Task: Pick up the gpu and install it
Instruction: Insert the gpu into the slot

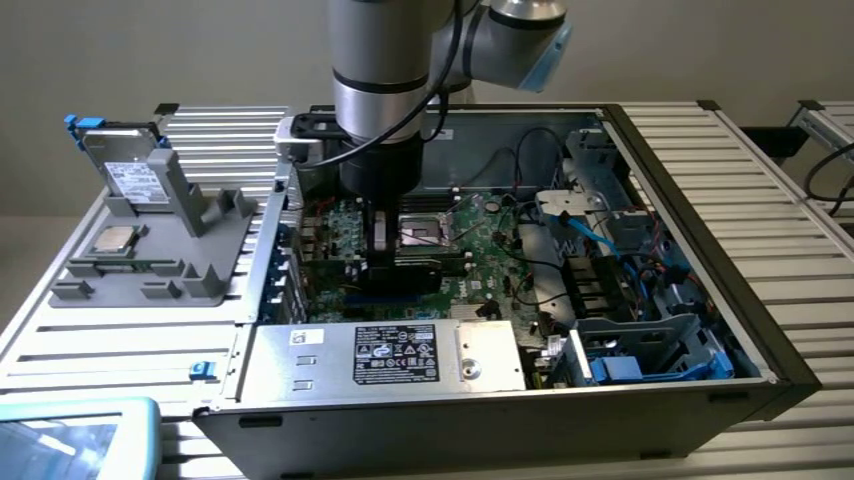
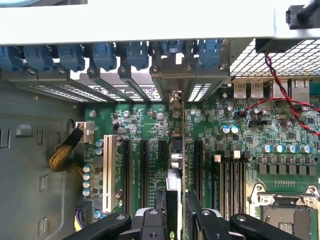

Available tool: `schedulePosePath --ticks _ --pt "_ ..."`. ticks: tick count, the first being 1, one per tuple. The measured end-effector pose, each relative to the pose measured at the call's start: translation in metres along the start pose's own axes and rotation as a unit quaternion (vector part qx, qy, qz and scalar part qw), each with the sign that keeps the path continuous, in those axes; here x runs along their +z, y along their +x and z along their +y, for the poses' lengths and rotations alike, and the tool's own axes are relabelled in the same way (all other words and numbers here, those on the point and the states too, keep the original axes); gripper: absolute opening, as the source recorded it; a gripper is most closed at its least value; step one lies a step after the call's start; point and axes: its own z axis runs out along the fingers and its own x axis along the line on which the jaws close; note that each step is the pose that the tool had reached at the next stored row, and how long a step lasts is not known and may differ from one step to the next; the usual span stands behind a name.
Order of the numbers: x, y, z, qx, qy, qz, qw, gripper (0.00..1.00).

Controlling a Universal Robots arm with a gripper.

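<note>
Gpu [image 2: 173, 172] stands edge-on in my gripper [image 2: 175, 212], whose fingers sit narrow and clamp its two faces. In the exterior view it is a dark slab at frame centre, directly under the wrist, inside the case [image 1: 694, 200] and low over the motherboard [image 1: 487, 235]. Its long axis runs parallel to the black slots [image 2: 144, 170], one end pointing toward the blue clips [image 2: 105, 55] on the case wall. I can't tell whether its edge touches a slot.
</note>
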Motion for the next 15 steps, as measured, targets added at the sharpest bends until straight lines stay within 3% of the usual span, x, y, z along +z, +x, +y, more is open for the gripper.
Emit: schedulePosePath --ticks 15 --pt "-0.0007 0.0001 0.0014 0.0 0.0007 0.0002 1.0 0.27"
